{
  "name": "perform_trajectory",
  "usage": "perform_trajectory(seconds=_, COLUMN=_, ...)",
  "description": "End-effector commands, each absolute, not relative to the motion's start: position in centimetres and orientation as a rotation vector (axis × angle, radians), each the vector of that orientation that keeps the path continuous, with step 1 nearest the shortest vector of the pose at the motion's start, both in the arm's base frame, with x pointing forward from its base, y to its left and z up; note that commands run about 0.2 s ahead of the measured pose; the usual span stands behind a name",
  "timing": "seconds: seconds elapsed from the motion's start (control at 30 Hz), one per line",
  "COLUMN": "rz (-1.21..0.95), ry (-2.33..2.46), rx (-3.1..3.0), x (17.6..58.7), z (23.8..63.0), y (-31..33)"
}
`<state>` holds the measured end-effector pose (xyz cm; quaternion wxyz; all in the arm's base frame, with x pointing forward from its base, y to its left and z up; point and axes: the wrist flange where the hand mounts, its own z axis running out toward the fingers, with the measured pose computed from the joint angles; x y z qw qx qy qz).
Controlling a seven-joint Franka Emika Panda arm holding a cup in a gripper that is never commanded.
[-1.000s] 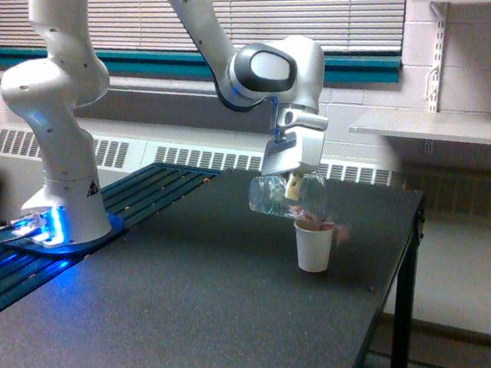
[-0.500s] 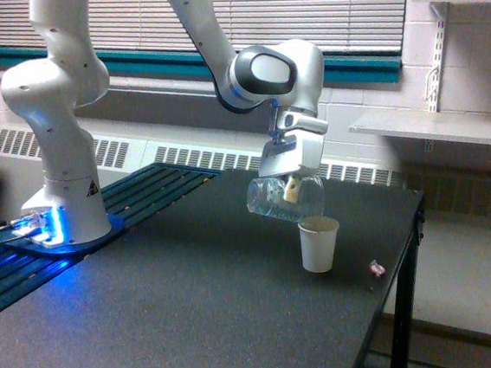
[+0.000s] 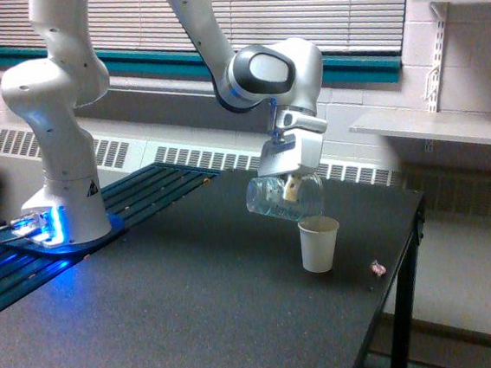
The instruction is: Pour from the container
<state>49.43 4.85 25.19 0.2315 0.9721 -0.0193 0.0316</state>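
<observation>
My gripper (image 3: 291, 182) is shut on the clear plastic container (image 3: 283, 199), which lies tipped almost on its side above the black table (image 3: 171, 313). Its mouth points toward the exterior view's right, just over the off-white paper cup (image 3: 319, 244) standing upright below. The container looks empty; no pinkish-red pieces show inside it. One small pinkish piece (image 3: 377, 268) lies on the table near its right edge, beside the cup.
The arm's white base (image 3: 64, 201) stands at the exterior view's left on a blue-lit plate. The table's right edge (image 3: 405, 256) drops off close to the cup. A white shelf (image 3: 436, 126) and wall lie behind.
Two seconds ago pinkish pieces were falling at the cup's rim and one was flying right; now a piece rests on the table near the edge. The container has held still since.
</observation>
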Motion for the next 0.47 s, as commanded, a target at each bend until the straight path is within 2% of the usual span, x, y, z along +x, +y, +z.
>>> perform_trajectory(seconds=0.03, rz=0.144, ry=-0.062, rx=2.691, x=49.6, z=27.0, y=4.1)
perform_trajectory(seconds=0.47, rz=0.24, ry=-0.141, rx=2.757, x=48.3, z=29.8, y=1.7)
